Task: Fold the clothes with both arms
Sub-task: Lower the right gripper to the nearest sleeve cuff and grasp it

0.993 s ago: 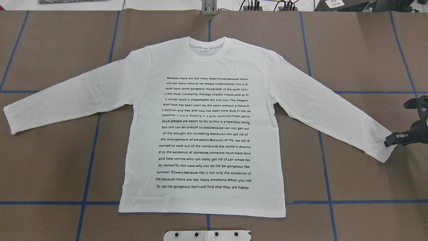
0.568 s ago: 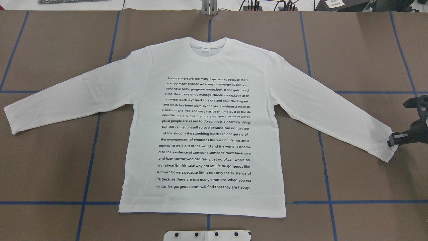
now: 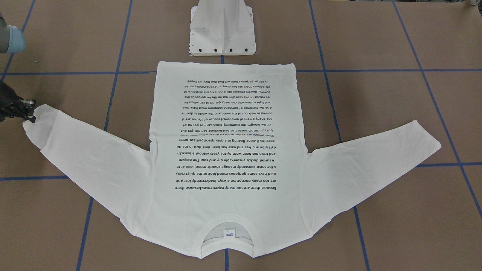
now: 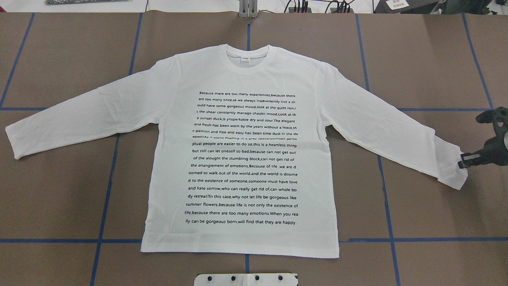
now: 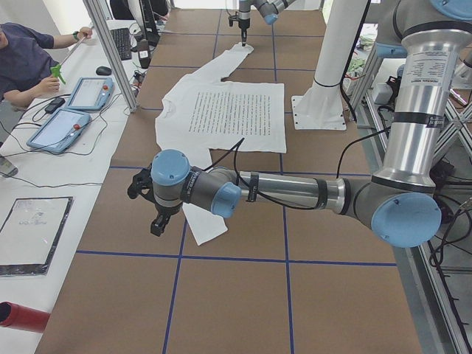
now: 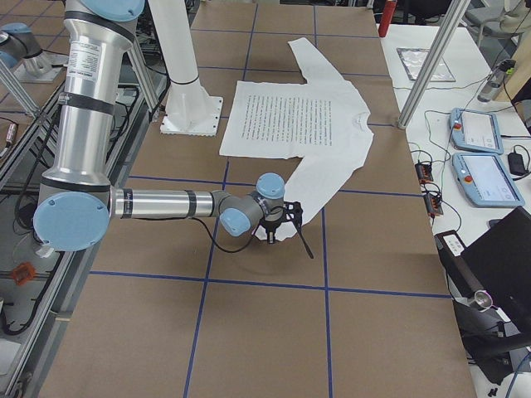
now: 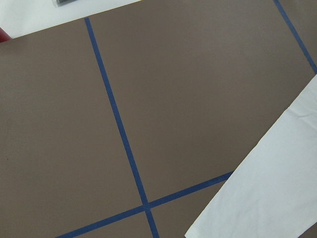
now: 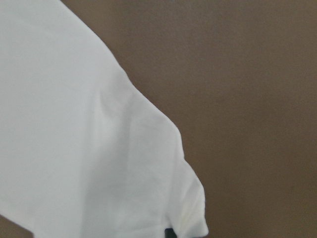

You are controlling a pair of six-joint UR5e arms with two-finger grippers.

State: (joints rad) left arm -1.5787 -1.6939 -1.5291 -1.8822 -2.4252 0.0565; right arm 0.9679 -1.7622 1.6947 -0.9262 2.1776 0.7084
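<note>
- Right pincer (image 4: 463, 161) was clamped on the cuff (image 4: 456, 176) of the sleeve on the robot's right, where the cloth bunched slightly.
- Left pincer (image 5: 155, 225) showed only from the side, near the end of the other sleeve (image 4: 24, 137). Whether its fingers were apart or together could not be told.
- The shirt (image 4: 242, 242) lay flat and front up in the middle of the brown worktop (image 4: 59, 198), with its hem toward the robot and its neck away.
- Both long sleeves were spread wide and slanted back toward the robot.
- It was white, with a block of small black text (image 4: 243, 159) down the chest, a ribbed round collar (image 4: 248, 64) and a small label (image 4: 245, 58) inside the neck.
- A faint crease squashed one line about midway down the text.
</note>
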